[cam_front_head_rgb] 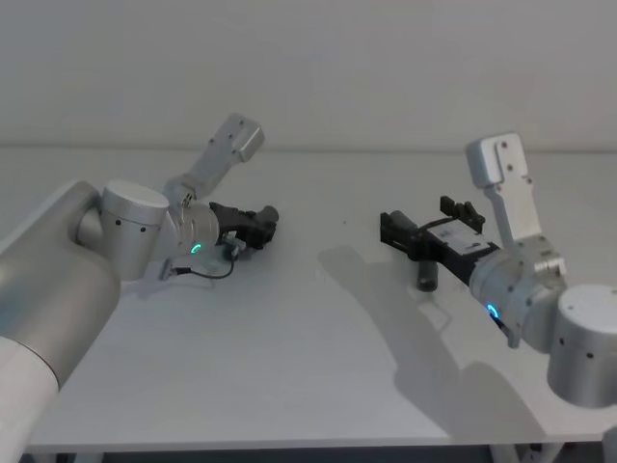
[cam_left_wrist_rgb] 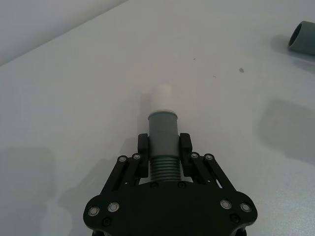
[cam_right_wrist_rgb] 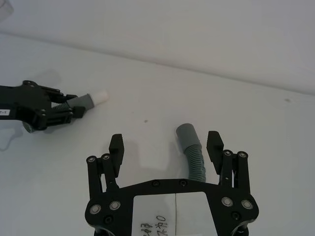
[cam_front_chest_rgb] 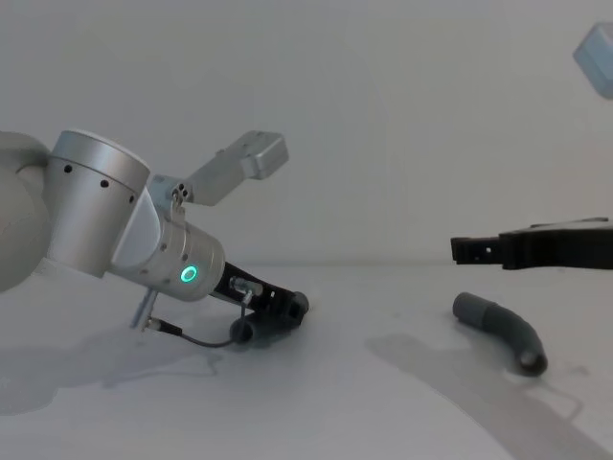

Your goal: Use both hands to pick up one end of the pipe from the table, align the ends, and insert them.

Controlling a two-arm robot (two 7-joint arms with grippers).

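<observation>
My left gripper (cam_left_wrist_rgb: 164, 147) is shut on one pipe piece (cam_left_wrist_rgb: 162, 125), gripping where its ribs meet the smooth grey collar. The whitish tip (cam_left_wrist_rgb: 162, 97) sticks out ahead, low over the white table (cam_front_head_rgb: 308, 367). In the head view this gripper (cam_front_head_rgb: 266, 225) sits at the left-centre. The other pipe piece (cam_front_head_rgb: 427, 273) lies curved on the table to the right. My right gripper (cam_right_wrist_rgb: 166, 146) hovers open above it, and the grey collar end (cam_right_wrist_rgb: 186, 133) lies between the fingers, nearer one of them. The chest view shows the right gripper (cam_front_chest_rgb: 471, 251) clear above the piece (cam_front_chest_rgb: 500, 326).
The white table stretches bare between the two grippers and toward its front edge (cam_front_head_rgb: 289, 446). A plain pale wall (cam_front_head_rgb: 318, 68) stands behind. A thin black cable (cam_front_chest_rgb: 196, 340) trails on the table under my left wrist.
</observation>
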